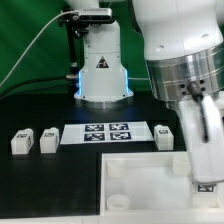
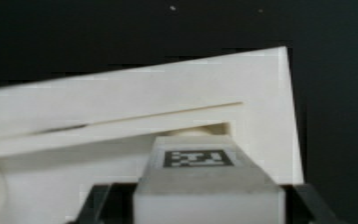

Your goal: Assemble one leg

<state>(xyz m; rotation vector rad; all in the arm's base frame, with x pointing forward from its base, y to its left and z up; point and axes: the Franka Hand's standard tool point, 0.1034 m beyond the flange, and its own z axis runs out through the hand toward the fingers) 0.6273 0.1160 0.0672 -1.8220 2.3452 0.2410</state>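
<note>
Pincer (image 1: 205,183) low over tray (image 1: 135,178); three legs (image 1: 22,142) aside.

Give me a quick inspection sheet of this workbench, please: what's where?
Surface: black table.
Job's things: three loose legs around the marker board; a fourth leg in the gripper; white tray in front.
Clutter: nothing seen.
Grippers: gripper shut on that leg, over the tray.
Cables: one grey cable and black cables at the exterior view's left.
Surroundings: green backdrop; robot base.
</note>
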